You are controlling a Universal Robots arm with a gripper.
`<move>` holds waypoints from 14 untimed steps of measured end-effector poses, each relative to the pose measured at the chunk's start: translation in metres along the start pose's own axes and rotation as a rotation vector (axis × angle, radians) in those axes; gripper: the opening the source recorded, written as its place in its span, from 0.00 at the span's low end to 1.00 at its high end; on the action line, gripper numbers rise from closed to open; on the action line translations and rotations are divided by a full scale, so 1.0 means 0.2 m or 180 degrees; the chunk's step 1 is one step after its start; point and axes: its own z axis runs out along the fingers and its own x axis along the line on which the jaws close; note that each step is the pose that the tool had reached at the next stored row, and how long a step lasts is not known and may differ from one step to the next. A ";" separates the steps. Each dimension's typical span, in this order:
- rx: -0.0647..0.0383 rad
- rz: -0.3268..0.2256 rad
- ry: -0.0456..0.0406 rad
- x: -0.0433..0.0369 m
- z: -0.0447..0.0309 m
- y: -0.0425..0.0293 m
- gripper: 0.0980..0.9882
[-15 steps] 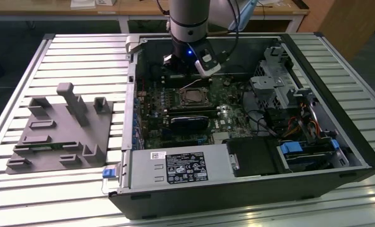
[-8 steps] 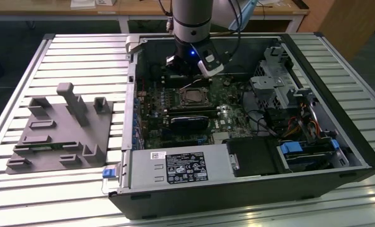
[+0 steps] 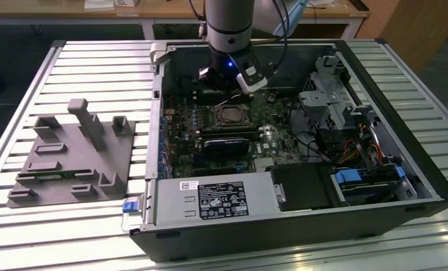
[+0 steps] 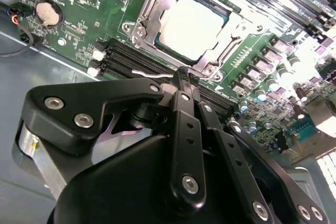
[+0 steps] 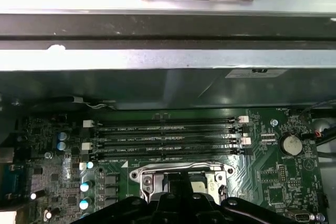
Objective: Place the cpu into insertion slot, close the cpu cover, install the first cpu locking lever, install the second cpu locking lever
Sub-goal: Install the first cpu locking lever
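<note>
Cpu cover [image 4: 148,11] lies flat as a silver frame on the insertion slot [image 3: 230,117], and the pale square cpu [image 4: 191,22] shows through its window. The slot sits on the green motherboard [image 4: 94,3] inside the open computer case [image 3: 427,169], just beside the black memory slots [image 5: 165,137]. The gripper [image 4: 182,74] hangs directly over the slot with its fingertips drawn together and no gap showing between them. Nothing can be seen clamped, and whether it touches the cover cannot be told. White lettering is printed on the board along the memory slots and near the coin battery [image 5: 289,144], too fine to make out. A small white label [image 5: 252,72] is stuck on the case wall above the board. In the exterior view the metal power supply box [image 3: 171,206] at the near end of the case carries a large black label [image 3: 222,200] and a small white sticker [image 3: 188,185]. The case rests on a slatted aluminium table [image 3: 27,73]. On the exterior view's left, a grey moulded fixture [image 3: 73,158] with upright posts stands on the slats. Behind the table runs a wooden desk [image 3: 171,11].
</note>
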 end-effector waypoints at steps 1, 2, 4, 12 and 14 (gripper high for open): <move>-0.0010 0.0000 -0.0006 0.000 0.004 -0.001 0.01; -0.0012 -0.0001 -0.0009 0.000 0.006 -0.001 0.01; -0.0011 -0.0002 -0.0009 0.000 0.007 -0.001 0.01; -0.0114 0.0009 -0.0054 0.001 0.013 -0.004 0.01; -0.0121 0.0023 -0.0065 0.001 0.019 -0.005 0.01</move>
